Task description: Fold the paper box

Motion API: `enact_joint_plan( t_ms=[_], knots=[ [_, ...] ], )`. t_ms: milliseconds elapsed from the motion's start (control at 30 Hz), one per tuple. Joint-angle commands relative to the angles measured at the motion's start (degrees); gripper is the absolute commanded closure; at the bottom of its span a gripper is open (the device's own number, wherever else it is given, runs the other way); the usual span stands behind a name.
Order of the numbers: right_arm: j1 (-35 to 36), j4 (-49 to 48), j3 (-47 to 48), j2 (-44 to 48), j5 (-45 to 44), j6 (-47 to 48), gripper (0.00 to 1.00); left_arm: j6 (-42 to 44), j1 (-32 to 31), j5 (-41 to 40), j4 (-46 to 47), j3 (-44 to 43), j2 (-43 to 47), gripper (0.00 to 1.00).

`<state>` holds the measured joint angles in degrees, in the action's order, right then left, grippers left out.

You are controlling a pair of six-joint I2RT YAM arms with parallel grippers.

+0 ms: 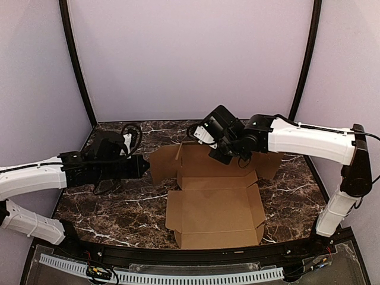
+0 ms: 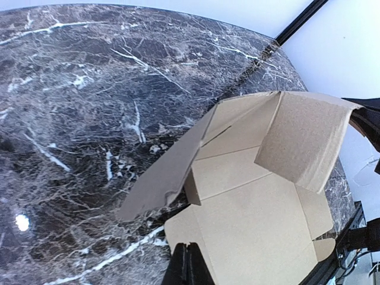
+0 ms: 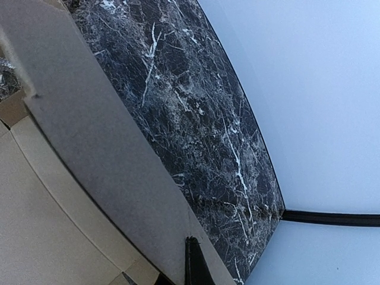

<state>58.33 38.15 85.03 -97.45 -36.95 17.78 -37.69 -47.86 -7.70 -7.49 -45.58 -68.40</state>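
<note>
brown paper box (image 1: 214, 208) lies between closed left end effector (image 1: 144, 166) and closed right end effector (image 1: 221, 157)

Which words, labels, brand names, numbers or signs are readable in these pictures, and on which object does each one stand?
None: no text can be read in any view.
The paper box is plain brown, with no print.
The table and the walls bear no sign.
The left arm and the right arm show no readable label.
</note>
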Motion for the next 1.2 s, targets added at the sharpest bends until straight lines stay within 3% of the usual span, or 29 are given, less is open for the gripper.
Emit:
enact_joint_plan(
  t_ms=[0, 233, 633, 1167],
  knots=[
    [-1.2, -1.2, -0.7, 2.5, 7.5, 1.4, 1.0, 4.8, 0.0, -6.7, -14.9, 0.8, 7.4, 0.96],
    [-2.9, -0.3, 2.3, 3.8, 14.0, 6.5, 1.0, 9.6, 0.1, -8.7, -18.2, 0.8, 14.1, 0.81],
    [-3.9, 4.2, 6.7, 5.2, 24.4, 12.2, 1.0, 18.5, 0.0, -4.8, -14.3, 1.0, 13.7, 0.58],
    [-4.0, 2.7, 6.5, 4.5, 23.9, 10.6, 1.0, 21.0, 0.1, 13.6, -6.1, 4.7, 16.4, 0.49]
  ],
)
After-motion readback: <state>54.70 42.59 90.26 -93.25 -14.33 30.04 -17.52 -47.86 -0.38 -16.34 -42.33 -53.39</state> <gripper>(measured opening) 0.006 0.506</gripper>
